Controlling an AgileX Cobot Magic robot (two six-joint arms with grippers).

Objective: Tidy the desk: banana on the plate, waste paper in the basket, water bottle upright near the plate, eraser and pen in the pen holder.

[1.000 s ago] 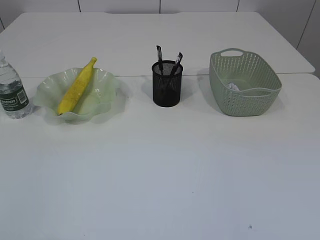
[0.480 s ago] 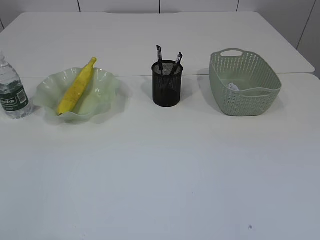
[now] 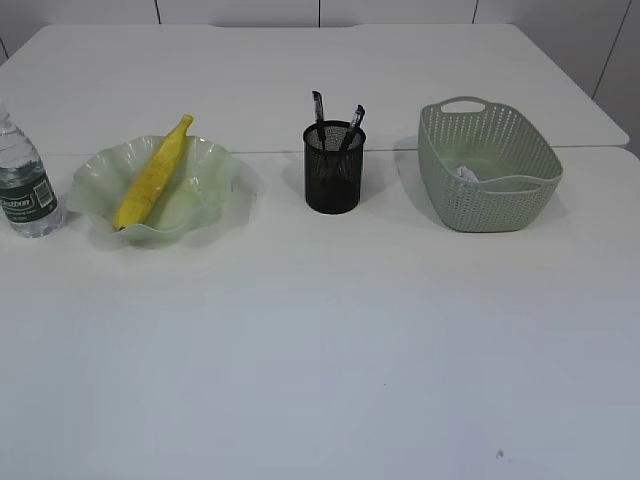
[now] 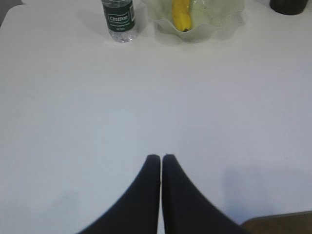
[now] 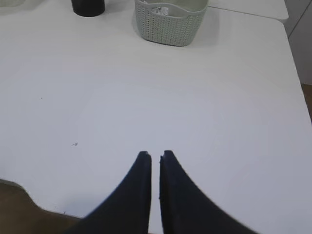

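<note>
— Black jaws on the left gripper [image 4: 161,157] are pressed together, empty. The right gripper [image 5: 155,154] shows a thin slit, nothing in it.

— And ahead of them?

— Bare table [image 3: 320,350], then everything far off: bottle [image 4: 119,19] upright just left of the plate [image 4: 204,30], banana [image 4: 180,13] lengthwise on it, 2 pens [image 3: 336,118] in the holder [image 3: 334,168], paper [image 3: 465,173] in the basket [image 3: 490,190].

— Anything left?

— Seemingly not, though I can't spot the eraser.
</note>
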